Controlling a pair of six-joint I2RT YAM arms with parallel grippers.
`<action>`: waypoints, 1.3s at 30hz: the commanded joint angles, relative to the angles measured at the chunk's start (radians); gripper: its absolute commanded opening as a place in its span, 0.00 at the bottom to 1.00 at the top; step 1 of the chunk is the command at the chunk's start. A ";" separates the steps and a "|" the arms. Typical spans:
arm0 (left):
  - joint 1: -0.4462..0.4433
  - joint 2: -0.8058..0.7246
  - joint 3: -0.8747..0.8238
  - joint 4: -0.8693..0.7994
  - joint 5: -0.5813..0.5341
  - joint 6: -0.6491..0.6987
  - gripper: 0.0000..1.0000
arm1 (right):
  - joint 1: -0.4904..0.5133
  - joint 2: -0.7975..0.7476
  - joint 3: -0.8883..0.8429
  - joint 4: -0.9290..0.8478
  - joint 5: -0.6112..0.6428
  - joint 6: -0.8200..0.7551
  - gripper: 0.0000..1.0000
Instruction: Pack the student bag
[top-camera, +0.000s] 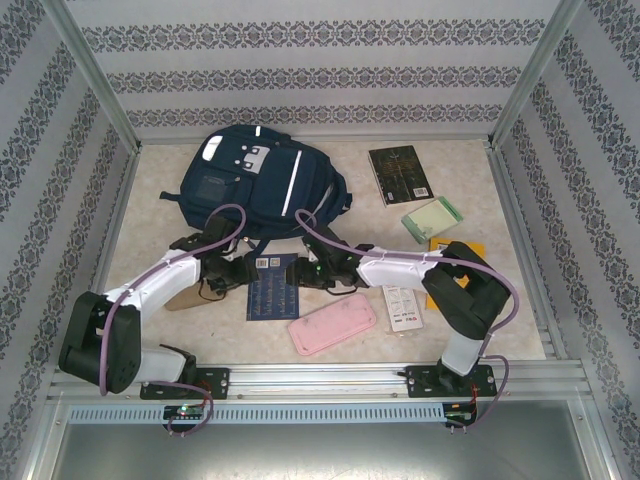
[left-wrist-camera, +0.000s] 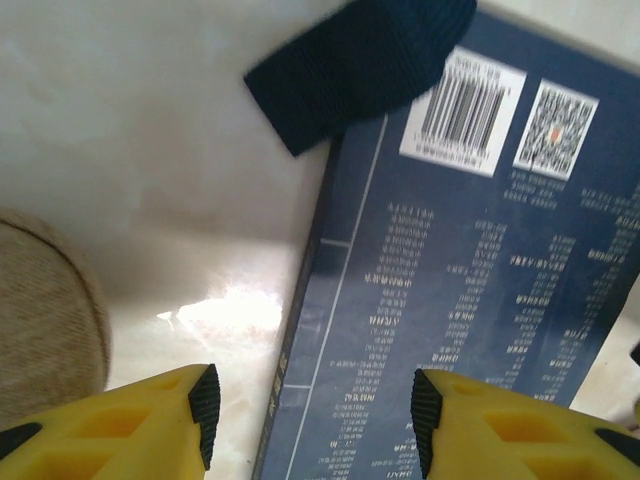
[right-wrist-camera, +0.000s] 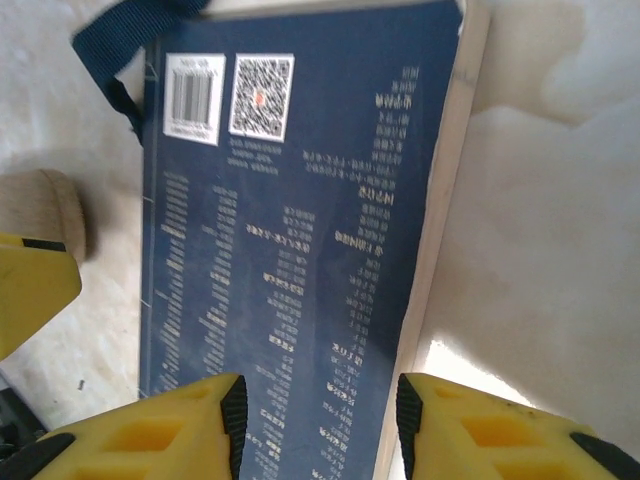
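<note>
Left fingers (left-wrist-camera: 204, 402) and right fingers (right-wrist-camera: 234, 404), both spread, empty, above opposite long edges of book (top-camera: 272, 286); long axis toward backpack (top-camera: 262, 180) just beyond.

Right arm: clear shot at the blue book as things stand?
Probably yes. The right gripper hovers over the blue book near its page edge, jaws open, nothing between. A bag strap overlaps the far corner.

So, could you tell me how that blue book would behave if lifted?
The blue book shows a fair page block, so it probably stays fairly stiff. Lying flat on the table, its edge may resist gripping. The strap across its corner might drag.
</note>
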 joint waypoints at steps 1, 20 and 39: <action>-0.029 0.021 -0.023 0.064 0.034 -0.032 0.55 | 0.021 0.038 -0.019 0.001 0.031 0.023 0.43; -0.063 0.149 -0.087 0.200 0.136 -0.049 0.46 | 0.051 0.115 0.036 -0.002 0.010 0.030 0.35; -0.046 -0.120 -0.151 0.559 0.436 -0.292 0.38 | 0.034 0.083 0.030 0.001 0.013 0.025 0.24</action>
